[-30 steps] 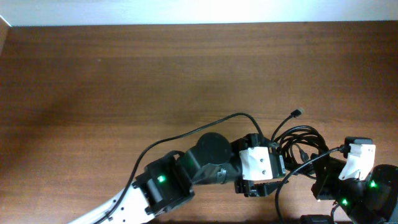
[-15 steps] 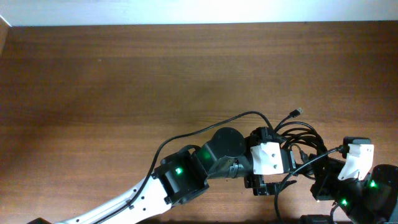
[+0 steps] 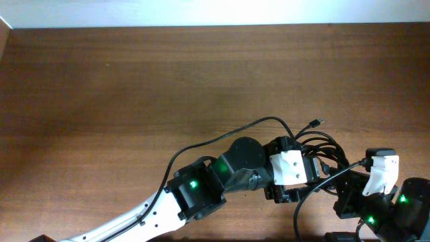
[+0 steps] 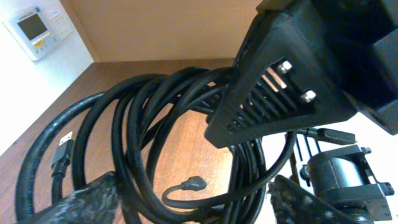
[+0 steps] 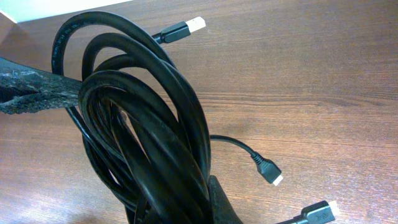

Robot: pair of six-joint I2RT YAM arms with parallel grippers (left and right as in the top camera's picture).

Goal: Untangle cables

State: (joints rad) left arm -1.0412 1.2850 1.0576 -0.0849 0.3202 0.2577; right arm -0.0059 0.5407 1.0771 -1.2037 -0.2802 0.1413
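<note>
The cables (image 3: 326,149) form one tangled black bundle at the table's front right, with one plug end (image 3: 318,122) sticking out at the back. My right gripper (image 3: 351,193) is shut on the bundle; in the right wrist view the loops (image 5: 143,124) rise from its jaws (image 5: 186,211), and three plugs (image 5: 186,26) (image 5: 268,171) (image 5: 317,213) hang free. My left gripper (image 3: 304,176) is at the bundle's left side. Its fingers (image 4: 87,199) stand wide apart and open, and several loops (image 4: 161,124) and a small plug (image 4: 194,183) lie between them.
The brown wooden table (image 3: 134,87) runs to a white wall (image 3: 201,10) at the back. The left arm's own thin black cable (image 3: 222,138) arcs over the table. A wall panel (image 4: 34,28) shows in the left wrist view. Both arms crowd the front right corner.
My left arm has reached further right, into the bundle. The bundle and its free plug have barely moved. The right gripper has stayed shut and has edged left.
</note>
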